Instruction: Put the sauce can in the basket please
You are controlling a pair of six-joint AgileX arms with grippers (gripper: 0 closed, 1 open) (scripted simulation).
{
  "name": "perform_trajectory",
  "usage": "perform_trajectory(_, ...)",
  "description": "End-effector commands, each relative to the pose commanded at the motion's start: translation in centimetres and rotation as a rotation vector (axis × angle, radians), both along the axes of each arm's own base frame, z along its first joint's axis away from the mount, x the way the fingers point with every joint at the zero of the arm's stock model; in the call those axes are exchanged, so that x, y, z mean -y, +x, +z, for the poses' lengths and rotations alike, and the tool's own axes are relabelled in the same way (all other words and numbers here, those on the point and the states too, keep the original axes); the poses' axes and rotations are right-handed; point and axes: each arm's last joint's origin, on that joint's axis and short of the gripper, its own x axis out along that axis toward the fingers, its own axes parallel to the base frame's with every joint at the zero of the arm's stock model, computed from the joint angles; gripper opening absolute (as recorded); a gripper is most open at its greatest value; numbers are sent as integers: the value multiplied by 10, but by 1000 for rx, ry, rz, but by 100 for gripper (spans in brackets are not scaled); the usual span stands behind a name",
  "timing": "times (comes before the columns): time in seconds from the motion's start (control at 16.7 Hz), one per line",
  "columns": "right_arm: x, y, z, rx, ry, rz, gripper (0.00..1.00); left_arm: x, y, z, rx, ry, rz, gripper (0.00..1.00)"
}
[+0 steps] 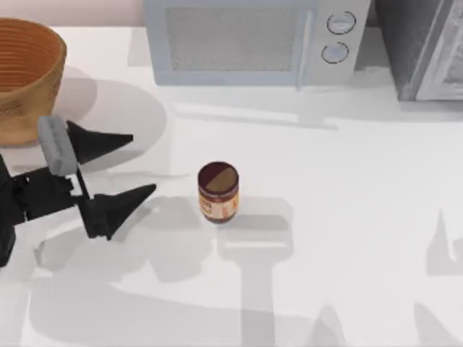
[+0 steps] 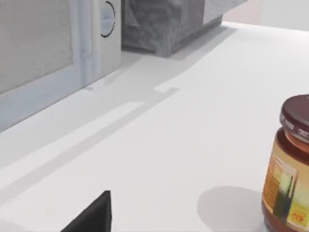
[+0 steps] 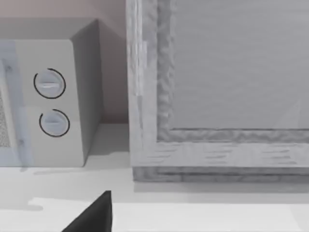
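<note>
- Sauce can (image 1: pixel 218 192) stands upright near the middle of the table (image 1: pixel 347 217), a little left of centre, in front of the microwave (image 1: pixel 253 40) at the far edge. Dark maroon top, orange and cream label.
- Basket (image 1: pixel 25 76) sits at the far left corner, well apart from the can; rim open upward.
- Left gripper (image 1: pixel 137 166) is at the left side, between basket and can, fingers spread wide with nothing between them. Fingertips point right, toward the can.
- Can lies just right of the fingertips, apart from them, no contact. It sits nearer the line of the near finger (image 1: pixel 119 206) than the far one, so the gap is not yet centred on it.
- In the left wrist view the can (image 2: pixel 289 169) appears at the frame edge, partly cut off.
- Handling, judged: rigid cylinder, will not deform under squeeze; likely moderately heavy for its size. Smooth label wall could slip. Best hold is mid-height across the body, below the lid, jaws square to the side.
- Tipping risk if a finger nudges it before closing.
- Right arm parked at the right; its finger state cannot be told. A dark fingertip (image 3: pixel 91 215) shows in its wrist view.
</note>
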Motion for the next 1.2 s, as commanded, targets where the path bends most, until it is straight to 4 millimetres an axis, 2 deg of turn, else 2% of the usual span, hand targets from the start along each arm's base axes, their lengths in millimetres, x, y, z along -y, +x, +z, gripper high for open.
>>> perform_trajectory(0.24, 0, 0, 0, 0, 0, 0, 100, 26, 10, -30, 27, -27, -173, 100)
perform_trajectory(0.42, 0, 0, 0, 0, 0, 0, 100, 42, 12, -42, 43, -38, -255, 100)
perform_trajectory(0.9, 0, 0, 0, 0, 0, 0, 100, 47, 13, -45, 48, -41, -278, 100)
perform_trajectory(1.02, 0, 0, 0, 0, 0, 0, 100, 57, 15, -45, 49, -40, -282, 100)
perform_trajectory(1.2, 0, 0, 0, 0, 0, 0, 100, 84, 20, -45, 49, -40, -283, 100)
